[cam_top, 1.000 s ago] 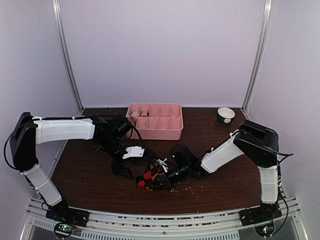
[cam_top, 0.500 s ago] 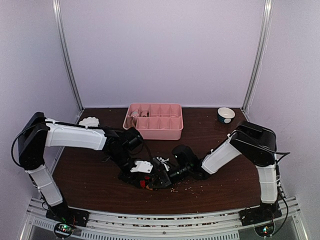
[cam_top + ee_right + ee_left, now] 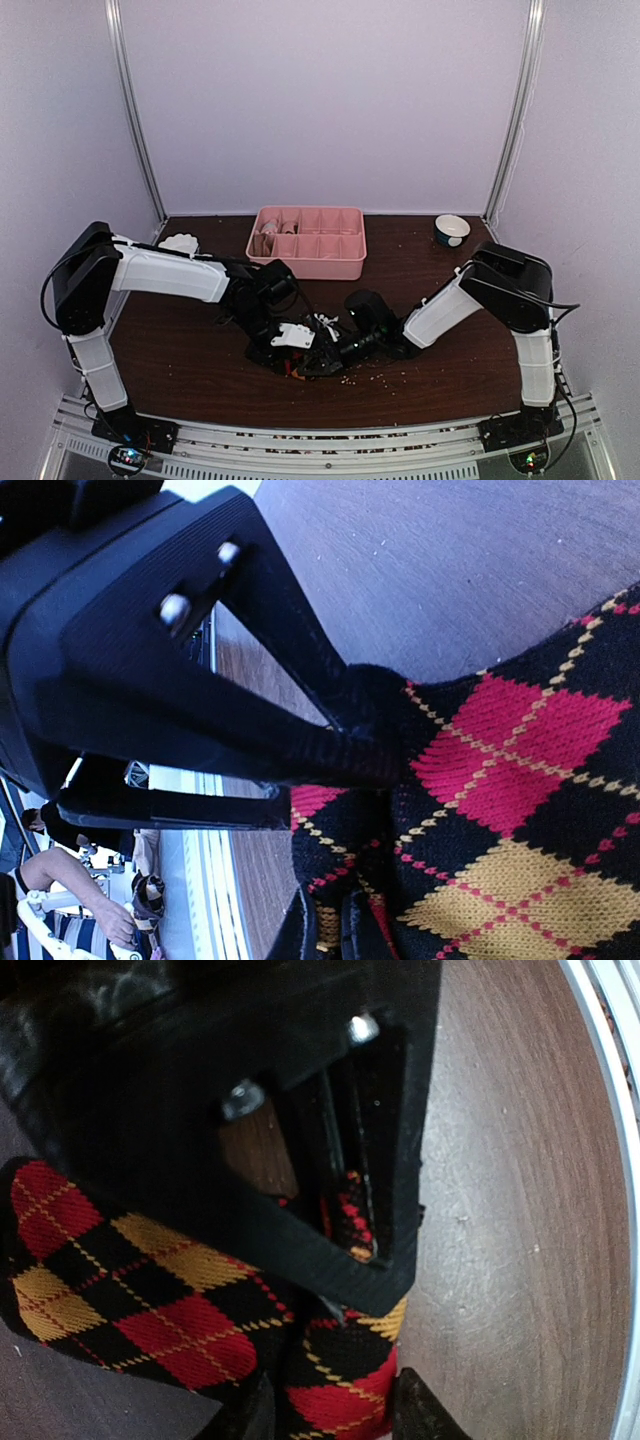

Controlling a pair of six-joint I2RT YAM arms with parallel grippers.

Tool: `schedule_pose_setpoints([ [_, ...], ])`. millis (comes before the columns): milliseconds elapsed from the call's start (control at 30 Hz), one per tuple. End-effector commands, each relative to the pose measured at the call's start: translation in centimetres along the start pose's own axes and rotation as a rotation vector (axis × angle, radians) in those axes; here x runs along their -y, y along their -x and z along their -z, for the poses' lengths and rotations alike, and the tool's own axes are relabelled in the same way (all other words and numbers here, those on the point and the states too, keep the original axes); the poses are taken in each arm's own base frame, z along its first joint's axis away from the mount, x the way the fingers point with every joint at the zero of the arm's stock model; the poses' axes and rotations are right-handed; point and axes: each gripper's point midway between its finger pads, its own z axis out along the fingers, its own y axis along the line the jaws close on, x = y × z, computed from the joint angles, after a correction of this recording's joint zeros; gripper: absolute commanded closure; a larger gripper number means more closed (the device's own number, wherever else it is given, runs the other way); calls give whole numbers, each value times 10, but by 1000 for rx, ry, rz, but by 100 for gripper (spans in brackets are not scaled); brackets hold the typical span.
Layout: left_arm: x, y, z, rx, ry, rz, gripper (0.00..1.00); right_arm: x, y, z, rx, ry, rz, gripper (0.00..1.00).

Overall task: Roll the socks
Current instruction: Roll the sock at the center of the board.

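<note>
Argyle sock [image 3: 180, 1310] update: pinned low on the bench [image 3: 520, 1210], bunched between both sets of tips. Shifted the left pincer [image 3: 335, 1415] over and half-closed it onto the fabric, right up against the right pincer [image 3: 330, 930], clenched tight on the same sock all along. Looks like a fresh second grip, so probably set for rolling another turn.

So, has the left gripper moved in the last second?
Yes, the left gripper went right and nearer, away from the tray, onto the sock.
</note>
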Motion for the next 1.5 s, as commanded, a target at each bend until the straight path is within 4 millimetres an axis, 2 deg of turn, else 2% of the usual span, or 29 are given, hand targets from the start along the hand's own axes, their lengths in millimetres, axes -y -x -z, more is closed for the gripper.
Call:
schedule_pose_setpoints([
  [0, -5, 2, -4, -23, 22, -31, 64, 98, -96, 16, -198, -311, -306, 100],
  [33, -4, 2, -5, -27, 8, -28, 73, 98, -96, 16, -197, -313, -302, 100],
  [100, -4, 2, -8, -40, -11, -21, 86, 99, -95, 17, -191, -324, -297, 100],
  [200, -3, 2, -10, -51, -37, 2, 93, 103, -93, 21, -178, -363, -277, 97],
  [267, -5, 0, -12, -63, -67, 42, 100, 108, -90, 26, -161, -404, -279, 86],
  [500, -14, -11, -7, -24, -230, 225, 100, 99, -62, 45, -4, -460, -160, 61],
  [600, -14, -17, -10, -60, -277, 255, 100, 92, -56, 52, 48, -467, -111, 45],
  [667, -12, -20, -12, -74, -316, 283, 100, 91, -56, 57, 62, -492, -79, 39],
  [700, -12, -22, -14, -82, -329, 298, 100, 92, -59, 61, 68, -510, -70, 17],
  [733, -10, -23, -16, -86, -344, 311, 100, 94, -62, 66, 78, -528, -60, 2],
  [867, -9, -29, -23, -114, -376, 346, 100, 92, -58, 92, 181, -597, -2, 0],
  [1067, -12, -24, -19, -92, -411, 371, 100, 99, -46, 142, 334, -811, 75, 0],
  [1167, -11, -26, -20, -95, -438, 391, 100, 98, -36, 178, 509, -912, 25, 0],
  [1233, -9, -27, -20, -100, -458, 403, 100, 102, -38, 202, 663, -893, -77, 0],
  [1267, -9, -27, -20, -104, -471, 411, 100, 93, -32, 201, 702, -809, -62, 0],
  [1333, -9, -25, -21, -94, -503, 444, 100, 67, -20, 188, 696, -687, 109, 0],
  [1467, -10, -26, -22, -96, -571, 513, 100, 34, -27, 152, 518, -757, 521, 0],
])
